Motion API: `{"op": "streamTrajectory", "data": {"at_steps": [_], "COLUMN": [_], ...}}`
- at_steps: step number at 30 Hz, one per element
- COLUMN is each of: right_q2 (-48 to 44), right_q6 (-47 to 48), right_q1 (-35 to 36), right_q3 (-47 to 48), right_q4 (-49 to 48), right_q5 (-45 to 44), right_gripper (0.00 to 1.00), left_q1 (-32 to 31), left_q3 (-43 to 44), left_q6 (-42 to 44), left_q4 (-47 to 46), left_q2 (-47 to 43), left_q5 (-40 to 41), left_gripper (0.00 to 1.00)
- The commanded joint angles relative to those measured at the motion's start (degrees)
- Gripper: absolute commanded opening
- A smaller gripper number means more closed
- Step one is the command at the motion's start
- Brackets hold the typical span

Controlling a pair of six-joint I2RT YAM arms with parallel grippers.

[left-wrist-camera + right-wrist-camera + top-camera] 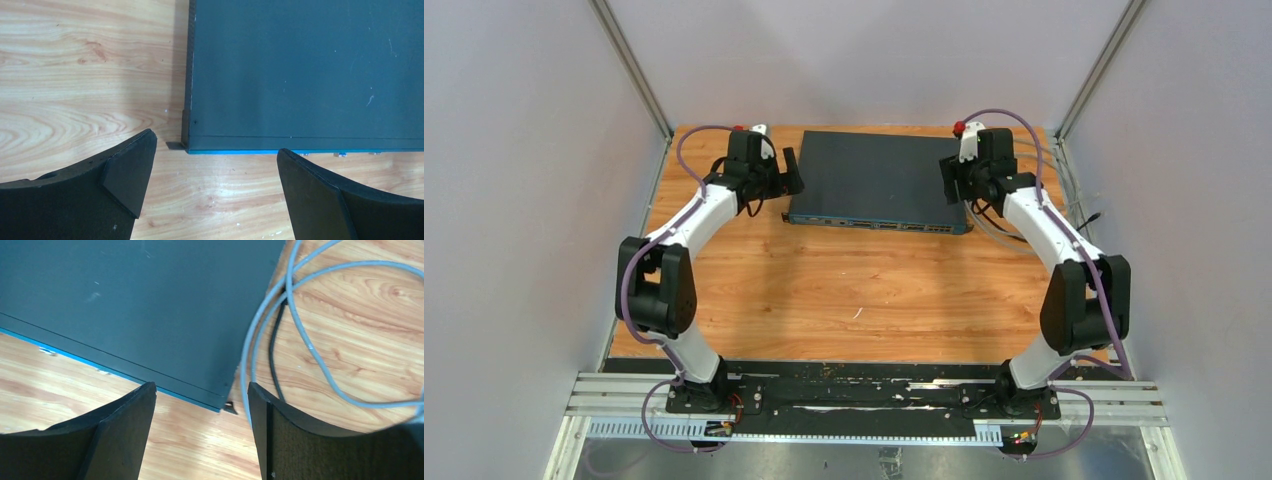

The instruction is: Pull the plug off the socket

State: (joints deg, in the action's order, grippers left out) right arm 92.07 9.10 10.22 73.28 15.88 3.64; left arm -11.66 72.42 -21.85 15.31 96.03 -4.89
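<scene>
A dark flat network switch [874,175] lies at the back of the wooden table, with its row of ports [874,224] on the near face. No plug in a socket can be made out in any view. My left gripper [789,172] is open and empty at the switch's left edge; its wrist view shows the switch's near left corner [190,145] between the spread fingers [127,172]. My right gripper [949,180] is open and empty over the switch's right edge; its wrist view shows the near right corner [220,402] between its fingers.
Grey cables [300,335] and a thin black cable [273,350] loop on the table just right of the switch, also seen in the top view [994,225]. Grey walls enclose the table on the left, right and back. Bare wood [854,290] lies in front of the switch.
</scene>
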Motion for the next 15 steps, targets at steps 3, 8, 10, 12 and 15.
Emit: {"op": "streamTrajectory", "data": {"at_steps": [3,8,10,12,15], "right_q2": [-0.94,-0.91,-0.15,0.47,1.72], "right_q6": [-21.36,-24.48,-24.25,-24.13,-23.57], "right_q1": [-0.17,0.50,0.50,0.46,0.51], "right_q3": [-5.48,-10.59,-10.27,-10.18,-9.59], "right_q4": [1.45,-0.28,0.16,-0.31,-0.98], "right_q5": [5.35,0.74,-1.02,-1.84,-2.94], "right_gripper": [0.72,0.73,0.73,0.73,0.73], "left_q1": [1.02,1.19,1.28,1.42,1.60], "left_q3": [5.00,7.43,8.01,8.11,8.31], "left_q6": [0.89,2.37,2.71,2.90,3.26], "left_q4": [1.23,1.82,2.14,2.18,2.14], "left_q2": [5.25,8.60,9.67,10.40,11.22], "left_q5": [-2.49,-3.86,-3.95,-4.34,-4.94], "left_gripper": [1.00,1.00,1.00,1.00,1.00]}}
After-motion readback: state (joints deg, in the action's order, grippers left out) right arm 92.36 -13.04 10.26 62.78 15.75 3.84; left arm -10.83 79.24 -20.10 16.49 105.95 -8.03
